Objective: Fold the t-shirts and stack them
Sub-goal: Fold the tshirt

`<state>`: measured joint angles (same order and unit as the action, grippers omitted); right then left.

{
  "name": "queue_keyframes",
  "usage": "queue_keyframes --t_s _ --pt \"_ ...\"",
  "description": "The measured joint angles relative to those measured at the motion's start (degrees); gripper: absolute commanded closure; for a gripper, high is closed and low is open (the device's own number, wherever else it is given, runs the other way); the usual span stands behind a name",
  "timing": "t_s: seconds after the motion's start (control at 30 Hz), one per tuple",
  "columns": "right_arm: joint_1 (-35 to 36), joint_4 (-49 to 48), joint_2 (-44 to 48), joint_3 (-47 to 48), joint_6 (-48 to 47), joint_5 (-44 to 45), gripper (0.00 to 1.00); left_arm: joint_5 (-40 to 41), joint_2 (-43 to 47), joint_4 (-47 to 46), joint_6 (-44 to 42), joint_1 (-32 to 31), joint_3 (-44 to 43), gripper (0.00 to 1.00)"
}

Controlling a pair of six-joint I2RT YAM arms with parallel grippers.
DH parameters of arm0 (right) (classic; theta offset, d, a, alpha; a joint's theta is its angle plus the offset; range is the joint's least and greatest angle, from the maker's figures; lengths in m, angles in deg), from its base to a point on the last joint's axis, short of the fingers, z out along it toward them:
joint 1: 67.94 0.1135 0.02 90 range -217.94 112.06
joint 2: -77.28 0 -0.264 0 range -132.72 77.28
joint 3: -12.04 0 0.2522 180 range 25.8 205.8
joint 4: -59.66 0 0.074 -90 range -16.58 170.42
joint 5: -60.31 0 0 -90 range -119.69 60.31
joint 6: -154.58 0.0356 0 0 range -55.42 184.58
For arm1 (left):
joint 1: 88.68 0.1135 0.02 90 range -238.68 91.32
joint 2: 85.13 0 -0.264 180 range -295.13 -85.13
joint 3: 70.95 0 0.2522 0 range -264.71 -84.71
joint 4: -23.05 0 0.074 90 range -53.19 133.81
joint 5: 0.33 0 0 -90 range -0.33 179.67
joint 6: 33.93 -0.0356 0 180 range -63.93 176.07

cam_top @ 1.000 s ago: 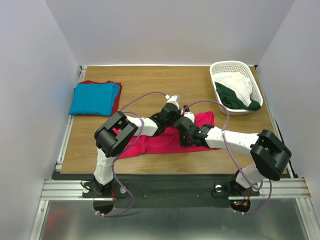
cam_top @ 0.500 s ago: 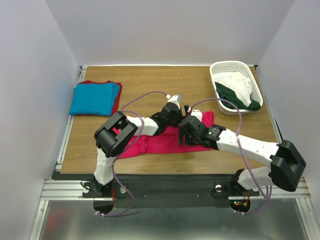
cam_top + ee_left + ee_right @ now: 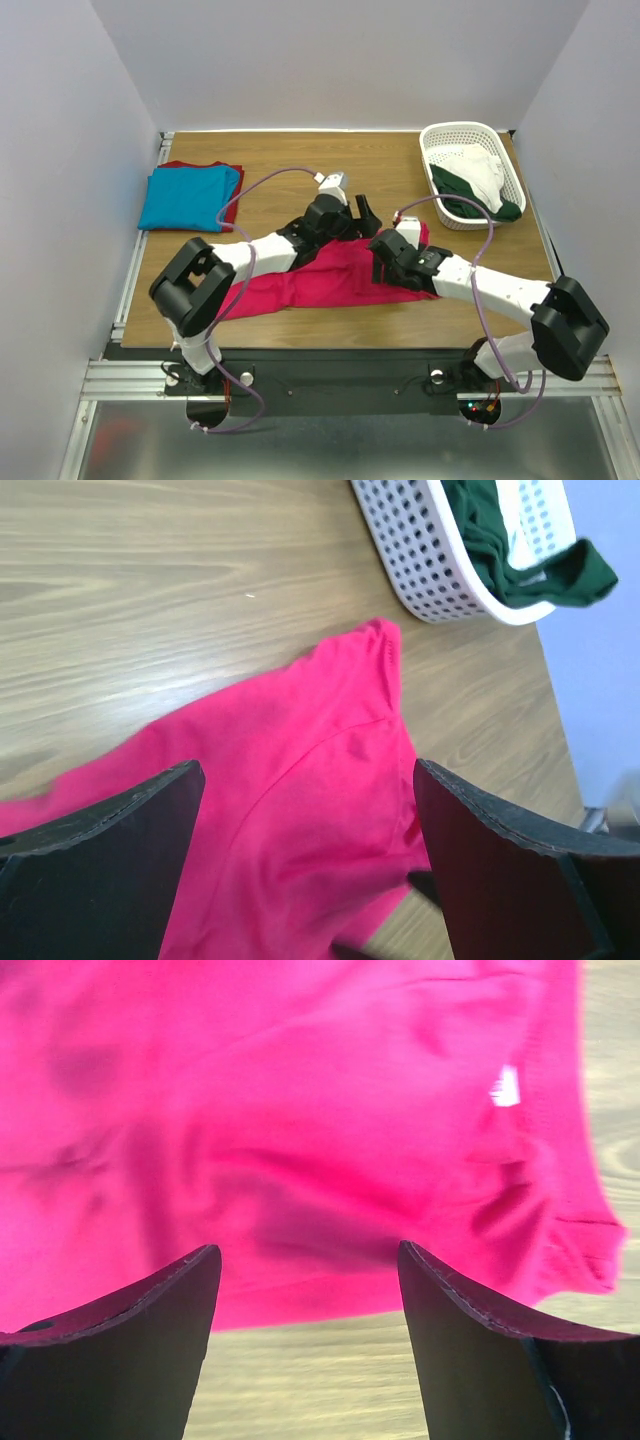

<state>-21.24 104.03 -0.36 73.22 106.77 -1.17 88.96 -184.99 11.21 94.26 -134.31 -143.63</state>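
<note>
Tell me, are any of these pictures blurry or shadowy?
Top external view: evenly lit, sharp. Left wrist view: pink t-shirt and basket fairly crisp. Right wrist view: slightly blurred, with a dark shadow across the shirt.

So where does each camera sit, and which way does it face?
Top external: above and behind the arms, looking down on the table; both arms, left gripper and right gripper show.
Left wrist: on the left arm, looking past its open fingers at the pink t-shirt and white basket.
Right wrist: on the right arm, looking down between its open fingers at the t-shirt.
Shared: all see the t-shirt; top and left wrist, the basket.
</note>
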Motion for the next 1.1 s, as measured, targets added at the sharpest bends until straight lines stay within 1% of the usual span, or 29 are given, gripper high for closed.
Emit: queue_keyframes --t_s 0.03,0.17,0.3,0.43,0.53,0.87,1.0,1.1 --pt "-0.7 0.1 0.0 -0.6 0.0 0.3 0.22 0.7 0.9 -0.1 -0.2 0.0 0.8 0.02" --pt "-4.1 0.4 -0.3 -1.4 -0.1 1.1 0.22 4.5 6.7 -0.1 -0.9 0.4 9.2 0.02" --pt "-6.9 -0.4 -2.0 -1.4 -1.2 1.4 0.21 7.9 8.8 0.8 -0.9 0.4 16.8 0.01" --pt "-9.5 -2.0 -5.3 -1.4 -2.6 0.9 0.21 9.9 10.5 1.8 -0.9 0.4 21.7 0.01" --pt "-10.7 -3.2 -8.6 -1.2 -3.4 0.2 0.21 10.7 11.4 1.6 -0.9 0.4 23.1 0.01" --pt "-15.2 -9.7 -19.0 7.6 -6.9 -1.5 0.21 11.3 13.9 -1.5 1.4 0.4 27.2 0.01" --pt "-17.5 -12.1 -25.0 13.9 -9.1 -2.8 0.21 11.6 16.0 -1.4 4.3 0.4 28.9 0.01" --pt "-19.1 -13.4 -30.4 20.5 -11.3 -3.9 0.21 12.0 17.8 -0.6 6.7 0.4 29.5 0.01"
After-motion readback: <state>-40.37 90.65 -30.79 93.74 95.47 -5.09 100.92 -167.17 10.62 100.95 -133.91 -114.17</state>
